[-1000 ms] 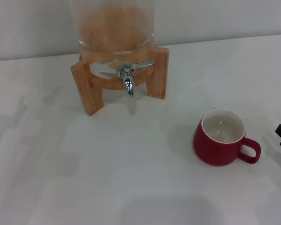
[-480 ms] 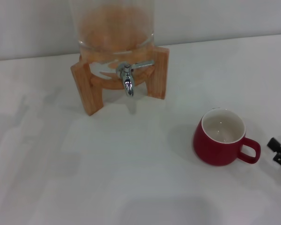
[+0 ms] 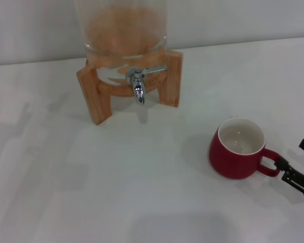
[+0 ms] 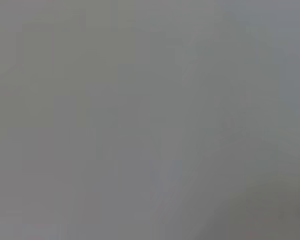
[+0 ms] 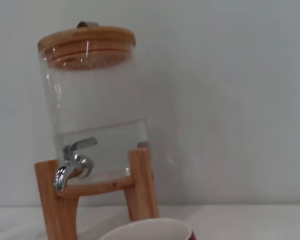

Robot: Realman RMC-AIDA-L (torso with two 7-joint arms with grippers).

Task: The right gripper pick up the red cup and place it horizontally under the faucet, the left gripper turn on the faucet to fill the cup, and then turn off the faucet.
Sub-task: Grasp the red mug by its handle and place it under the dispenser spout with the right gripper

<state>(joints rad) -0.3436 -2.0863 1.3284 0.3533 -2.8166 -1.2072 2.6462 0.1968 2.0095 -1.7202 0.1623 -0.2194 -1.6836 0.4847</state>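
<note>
You have a plain white tabletop (image 3: pixel 142 192) against a pale grey wall, evenly lit and bare apart from the task's things. Largest is the glass dispenser (image 5: pixel 92 110) on its wooden stand (image 3: pixel 93 96) at the far side, a wooden lid (image 5: pixel 87 42) on top and water filling only its lower part. The faucet (image 3: pixel 138 83) sticks out toward you between the stand's legs, lever to the right, spout down, nothing beneath it.

The cup (image 3: pixel 238 148) stands upright on the tabletop, well apart from the stand, nearer you and to the right, its handle pointing right. Your right hand (image 3: pixel 293 164) reaches in from the right edge, released, one finger by the handle loop and the other farther back; it grasps nothing yet.

To do this step well, bring the fingers either side of the handle or the near wall, level with the cup's middle, and clench only once both flank it; a low squat cup may slide if pushed from one side. Lift straight before carrying it left and back to the spout.

Your left hand is not visible; its wrist view shows only flat grey.
</note>
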